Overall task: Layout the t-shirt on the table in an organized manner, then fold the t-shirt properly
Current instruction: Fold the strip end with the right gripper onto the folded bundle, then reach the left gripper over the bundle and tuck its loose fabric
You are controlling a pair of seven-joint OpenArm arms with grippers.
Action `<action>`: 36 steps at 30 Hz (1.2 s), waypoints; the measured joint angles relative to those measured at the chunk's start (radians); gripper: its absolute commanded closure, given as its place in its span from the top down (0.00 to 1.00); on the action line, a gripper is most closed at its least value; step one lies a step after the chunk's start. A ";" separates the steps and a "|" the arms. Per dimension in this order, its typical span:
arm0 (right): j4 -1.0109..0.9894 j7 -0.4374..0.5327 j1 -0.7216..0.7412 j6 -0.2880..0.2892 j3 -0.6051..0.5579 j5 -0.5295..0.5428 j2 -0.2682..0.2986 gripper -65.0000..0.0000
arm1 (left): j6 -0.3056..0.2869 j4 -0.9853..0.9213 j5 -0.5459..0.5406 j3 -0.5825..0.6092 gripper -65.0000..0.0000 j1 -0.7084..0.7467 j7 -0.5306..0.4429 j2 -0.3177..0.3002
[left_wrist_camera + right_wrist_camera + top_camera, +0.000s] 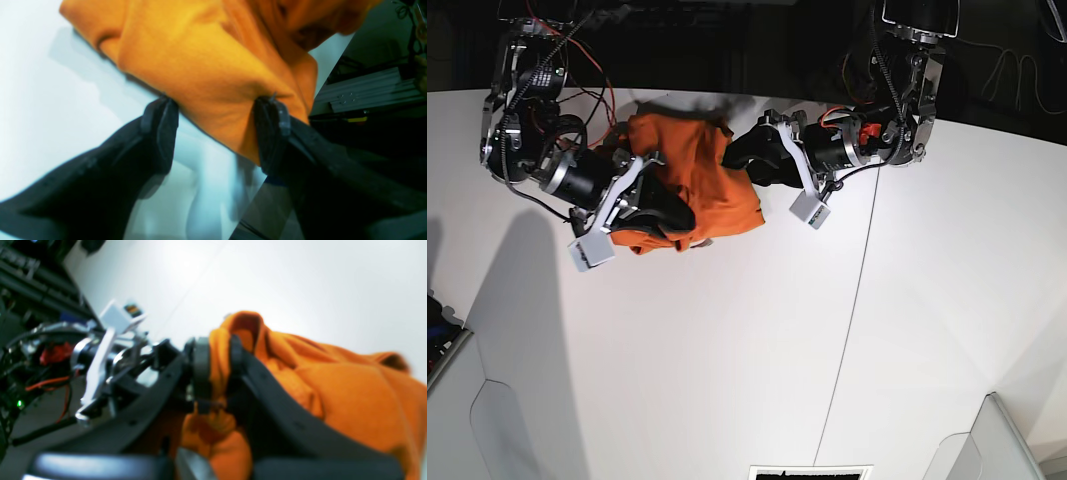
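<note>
The orange t-shirt [695, 180] is held up bunched above the white table [727, 350], near its back edge. In the left wrist view my left gripper [218, 103] stands open, its two black fingers straddling a folded corner of the t-shirt [200, 66] close to the table's edge, their tips against the cloth. In the base view the left gripper [732, 152] reaches in from the right. My right gripper [218, 363] is shut on a gathered ridge of the t-shirt [350, 400], which hangs in folds around its fingers. From above, the right gripper [677, 225] sits at the t-shirt's lower left.
A thin dark seam [857, 290] runs down the table right of the t-shirt. Beyond the back edge lie dark floor, cables and an aluminium frame [367, 90]. Grey fixtures sit at the front left corner [447, 365] and the front right corner [992, 440].
</note>
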 measured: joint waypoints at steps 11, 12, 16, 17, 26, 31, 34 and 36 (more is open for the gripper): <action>-0.002 0.008 0.019 0.000 -0.073 0.001 -0.005 0.51 | 0.000 0.001 -0.008 -0.015 0.61 0.000 0.011 0.003; -0.002 0.008 0.033 0.000 -0.065 0.003 -0.006 0.51 | -0.010 0.002 -0.024 -0.027 0.61 0.000 0.029 0.004; 0.014 0.008 0.087 -0.002 0.011 0.003 -0.006 0.51 | -0.019 0.004 -0.135 -0.093 0.61 0.009 0.101 -0.021; 0.016 0.007 0.102 -0.002 0.037 0.004 -0.005 0.51 | -0.018 0.004 -0.152 -0.108 0.61 0.010 0.109 -0.033; 0.018 -0.046 0.164 -0.003 0.179 -0.008 0.003 0.22 | -0.018 0.009 -0.199 -0.151 0.61 0.010 0.118 -0.138; 0.018 -0.039 0.051 -0.003 0.131 -0.010 0.023 0.00 | -0.014 0.037 -0.209 -0.172 0.61 0.011 0.138 -0.208; 0.005 -0.013 -0.034 -0.003 0.077 -0.045 0.028 0.00 | -0.006 0.059 -0.202 -0.180 0.61 0.011 0.152 -0.238; -0.031 0.052 -0.072 -0.003 0.031 -0.119 0.027 0.00 | -0.006 0.069 -0.201 -0.180 0.61 0.013 0.157 -0.250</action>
